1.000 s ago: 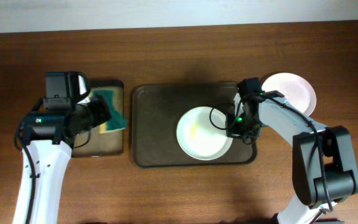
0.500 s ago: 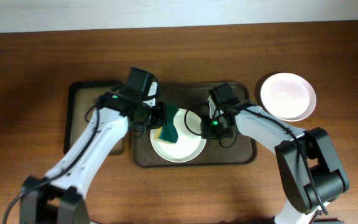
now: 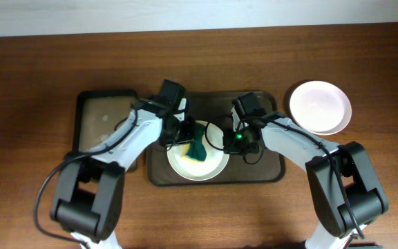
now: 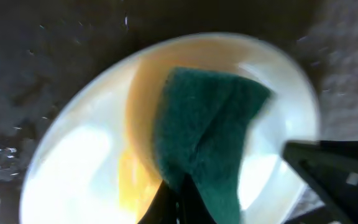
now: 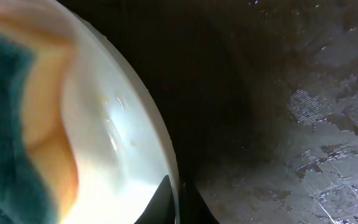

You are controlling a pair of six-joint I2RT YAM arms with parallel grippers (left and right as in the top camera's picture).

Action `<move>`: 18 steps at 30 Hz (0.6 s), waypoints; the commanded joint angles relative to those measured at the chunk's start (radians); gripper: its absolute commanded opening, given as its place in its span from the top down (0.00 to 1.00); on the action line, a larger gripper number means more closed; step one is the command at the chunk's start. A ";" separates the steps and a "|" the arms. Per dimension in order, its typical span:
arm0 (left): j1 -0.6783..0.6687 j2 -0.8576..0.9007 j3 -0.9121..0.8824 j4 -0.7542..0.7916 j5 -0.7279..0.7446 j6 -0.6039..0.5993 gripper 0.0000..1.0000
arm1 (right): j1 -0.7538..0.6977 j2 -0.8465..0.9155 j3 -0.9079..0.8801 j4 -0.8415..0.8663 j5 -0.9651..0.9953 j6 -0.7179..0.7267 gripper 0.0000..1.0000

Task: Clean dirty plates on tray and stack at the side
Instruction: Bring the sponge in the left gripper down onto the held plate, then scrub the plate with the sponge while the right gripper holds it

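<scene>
Two grippers were over the tray [image 3: 161,111] in the overhead view. The left gripper [image 3: 187,138] was clamped on the sponge [image 3: 197,148], which hung from its fingertips onto the dirty plate [image 3: 209,166]. The plate lay on the tray, directly under the left fingers and between the two grippers. The right gripper [image 3: 233,143] sat at the plate's rim opposite the left fingers. The clean plate [image 3: 320,106] was on the table off the tray, well apart behind the right fingers; I could not tell if it was one plate or a stack. The narrow black tray [image 3: 102,124] lay to the left of the left fingers, beside the big tray.

In the left wrist view, the left gripper [image 4: 178,208] was pinched narrow on the sponge [image 4: 207,137], green face up with its yellow foam edge showing. It was spread just ahead of the fingertips and touching the plate [image 4: 73,162]. The view was blurred.

In the right wrist view, the right gripper [image 5: 178,202] was closed narrow, with the plate [image 5: 123,130] rim nipped between its fingertips. The sponge [image 5: 2,143] was at the far side of the plate from those fingers. The wet, speckled tray [image 5: 303,124] floor was just beside the fingers.
</scene>
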State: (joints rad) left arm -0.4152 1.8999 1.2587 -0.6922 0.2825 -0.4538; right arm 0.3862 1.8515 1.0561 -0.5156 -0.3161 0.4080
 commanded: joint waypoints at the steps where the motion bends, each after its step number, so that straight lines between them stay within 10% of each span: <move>1: -0.017 0.041 0.000 -0.048 -0.174 0.000 0.97 | 0.006 0.021 -0.019 -0.003 0.025 0.002 0.95; 6: -0.017 0.040 0.036 -0.159 -0.385 0.000 0.49 | 0.006 0.021 -0.019 -0.003 0.040 0.002 0.95; 18: -0.017 0.042 0.279 -0.363 -0.187 -0.001 0.48 | 0.006 0.021 -0.020 -0.003 0.039 0.001 0.94</move>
State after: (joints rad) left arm -0.4355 1.9259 1.5326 -1.0512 -0.0269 -0.4603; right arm 0.3927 1.8523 1.0534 -0.5117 -0.3164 0.4095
